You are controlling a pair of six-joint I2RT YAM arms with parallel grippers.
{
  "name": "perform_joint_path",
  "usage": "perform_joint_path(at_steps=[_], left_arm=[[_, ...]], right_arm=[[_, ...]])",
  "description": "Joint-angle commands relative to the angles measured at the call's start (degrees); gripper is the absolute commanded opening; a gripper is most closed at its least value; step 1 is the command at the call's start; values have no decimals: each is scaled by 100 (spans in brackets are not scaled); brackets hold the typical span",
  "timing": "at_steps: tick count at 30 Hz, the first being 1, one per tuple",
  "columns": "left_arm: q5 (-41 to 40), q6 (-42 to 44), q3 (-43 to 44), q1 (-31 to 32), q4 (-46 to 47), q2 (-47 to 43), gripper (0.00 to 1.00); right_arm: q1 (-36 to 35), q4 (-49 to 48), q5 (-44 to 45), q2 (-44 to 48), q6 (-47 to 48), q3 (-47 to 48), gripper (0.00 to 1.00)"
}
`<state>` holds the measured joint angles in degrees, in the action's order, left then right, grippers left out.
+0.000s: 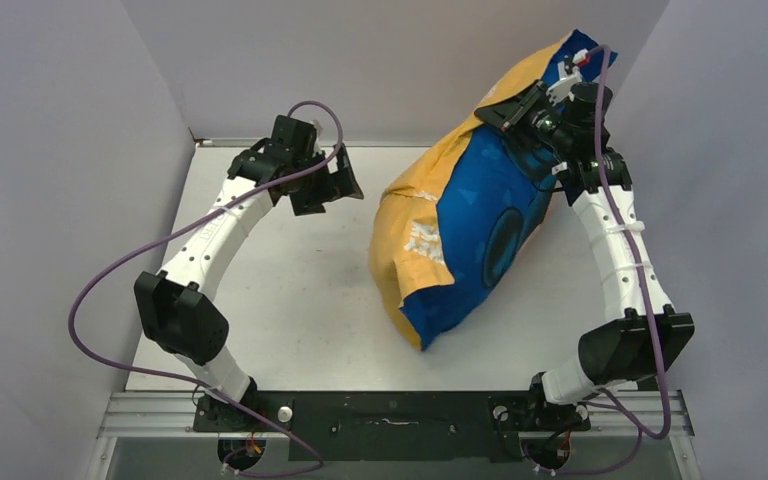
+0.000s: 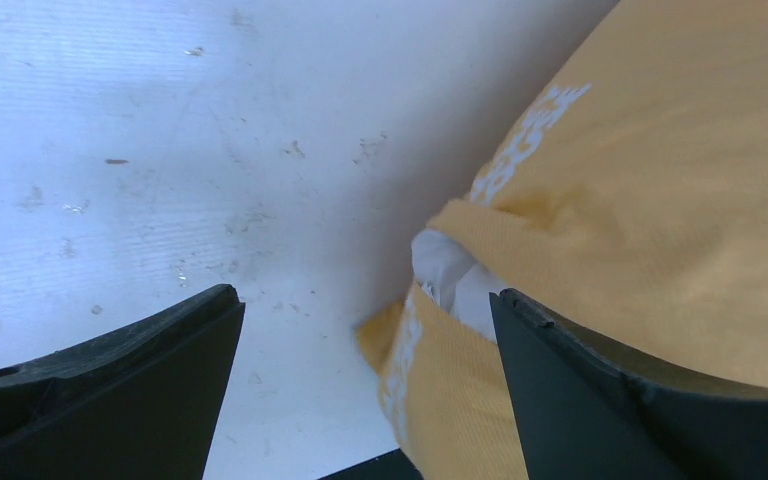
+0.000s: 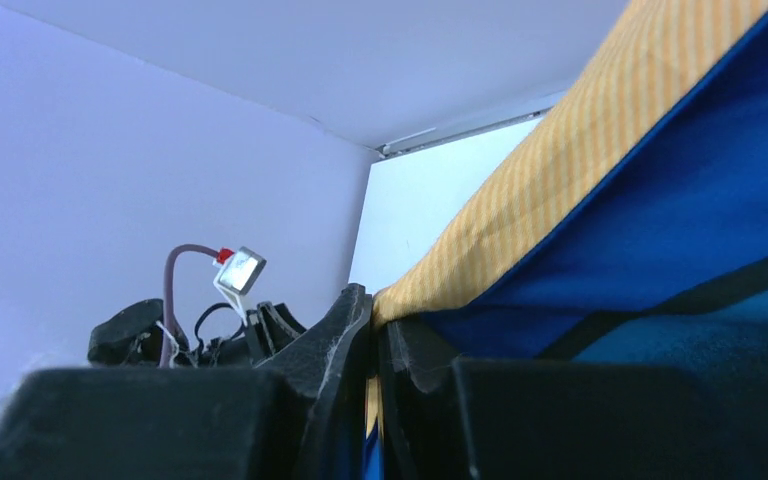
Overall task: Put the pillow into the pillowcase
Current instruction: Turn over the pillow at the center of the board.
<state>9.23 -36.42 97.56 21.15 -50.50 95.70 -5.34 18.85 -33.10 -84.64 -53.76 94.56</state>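
Observation:
The pillowcase (image 1: 460, 230), orange-yellow on one face and blue on the other, hangs bulging from its upper right corner down to the table. My right gripper (image 1: 505, 112) is shut on the case's edge, below that corner; in the right wrist view the fabric edge (image 3: 610, 150) is pinched between the closed fingers (image 3: 375, 320). My left gripper (image 1: 345, 190) is open and empty, just left of the case. In the left wrist view its gripper (image 2: 365, 298) straddles a low opening of the orange case (image 2: 660, 180), where a bit of the off-white pillow (image 2: 450, 280) shows. The rest of the pillow is hidden inside.
The white table (image 1: 290, 290) is walled by grey panels on the left, back and right. The left arm's wrist (image 3: 190, 320) shows in the right wrist view against the left wall. The raised case leans close to the back right corner.

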Motion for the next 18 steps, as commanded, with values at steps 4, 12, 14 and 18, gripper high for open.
perform_joint_path(at_steps=[4,12,14,18], left_arm=[[-73,-208,-24,227,-14,-419,100],[-688,-135,-218,-53,-262,-903,98],[-726,-121,-351,-58,-198,-1015,98],[-633,-199,-649,-58,-80,-1137,98]], right_arm=[[-897,-718,-5,-943,156,1299,10],[-1154,1479,525,-1623,1173,2374,90],[-753,1778,663,-1379,1285,2022,99],[98,2164,588,-823,1541,973,94]])
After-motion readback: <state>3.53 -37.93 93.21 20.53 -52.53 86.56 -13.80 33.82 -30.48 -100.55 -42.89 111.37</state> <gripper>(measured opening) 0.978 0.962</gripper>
